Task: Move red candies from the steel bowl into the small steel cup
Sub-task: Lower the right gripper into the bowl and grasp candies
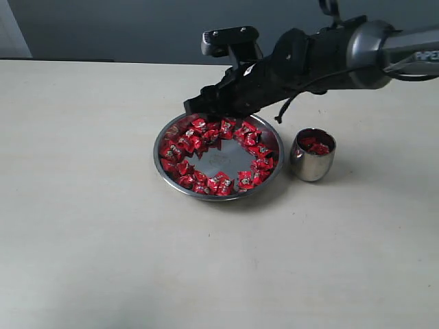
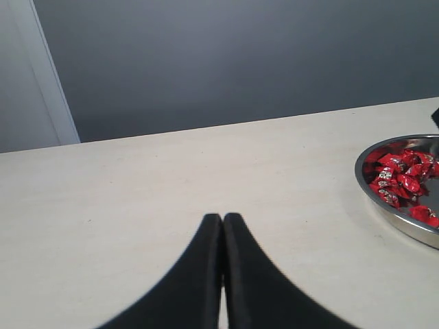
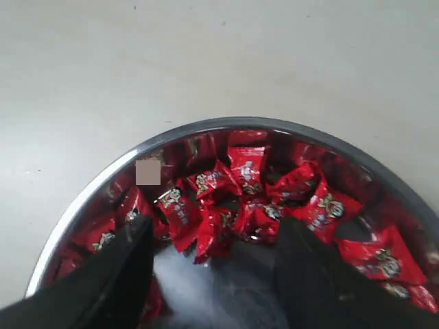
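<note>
The wide steel bowl (image 1: 218,164) sits mid-table with many red candies (image 1: 185,145) ringed round its bare centre; it also shows as the steel bowl (image 2: 384,199) in the left wrist view. To its right stands the small steel cup (image 1: 313,159) with a few red candies (image 1: 314,144) inside. My right gripper (image 3: 214,236) hangs part open well above the bowl's far side, its fingers still high above the red candies (image 3: 226,205), nothing held. In the exterior view the right gripper (image 1: 206,104) is at the bowl's far rim. My left gripper (image 2: 223,223) is shut and empty, off to the bowl's left.
The pale table (image 1: 89,226) spreads round the bowl and cup. A dark wall (image 1: 137,27) runs behind the table's far edge. The right arm (image 1: 329,58) reaches in from the upper right above the cup.
</note>
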Controlling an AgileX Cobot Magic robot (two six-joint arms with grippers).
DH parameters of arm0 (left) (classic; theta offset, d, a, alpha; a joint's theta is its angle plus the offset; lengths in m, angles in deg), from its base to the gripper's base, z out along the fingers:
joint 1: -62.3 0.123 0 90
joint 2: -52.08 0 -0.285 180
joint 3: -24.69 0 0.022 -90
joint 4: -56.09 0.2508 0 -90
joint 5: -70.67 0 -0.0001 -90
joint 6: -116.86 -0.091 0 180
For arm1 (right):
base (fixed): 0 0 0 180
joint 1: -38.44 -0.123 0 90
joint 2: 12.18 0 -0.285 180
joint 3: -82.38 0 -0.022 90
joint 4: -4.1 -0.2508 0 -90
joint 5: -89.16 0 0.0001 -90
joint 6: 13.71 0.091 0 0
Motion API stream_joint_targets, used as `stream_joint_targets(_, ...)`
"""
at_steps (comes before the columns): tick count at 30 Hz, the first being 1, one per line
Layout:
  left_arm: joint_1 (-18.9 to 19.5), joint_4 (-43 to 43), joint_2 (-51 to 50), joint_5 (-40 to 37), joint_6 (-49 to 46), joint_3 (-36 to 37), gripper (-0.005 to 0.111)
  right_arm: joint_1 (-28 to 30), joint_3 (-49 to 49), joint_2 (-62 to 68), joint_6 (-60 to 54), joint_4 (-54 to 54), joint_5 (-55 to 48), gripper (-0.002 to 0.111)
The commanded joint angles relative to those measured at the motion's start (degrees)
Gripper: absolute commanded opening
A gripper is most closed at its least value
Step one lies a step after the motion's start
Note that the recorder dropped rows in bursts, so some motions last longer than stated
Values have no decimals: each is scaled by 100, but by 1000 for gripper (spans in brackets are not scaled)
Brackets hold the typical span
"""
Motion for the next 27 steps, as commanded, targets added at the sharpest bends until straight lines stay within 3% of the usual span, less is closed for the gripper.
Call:
stream_joint_targets(1,-37,-23,30,33,21,14,0,-223,652,596,-43,-39,-155,53)
stream_joint_targets(19,-37,-23,30,33,21,14,0,-243,1044,1359,-43,286,-593,51)
stream_joint_targets(21,-37,-23,30,33,21,14,0,-243,1044,1359,-43,365,-626,45)
stream_joint_targets(27,-37,-23,30,33,21,14,0,-243,1044,1359,-43,390,-749,8)
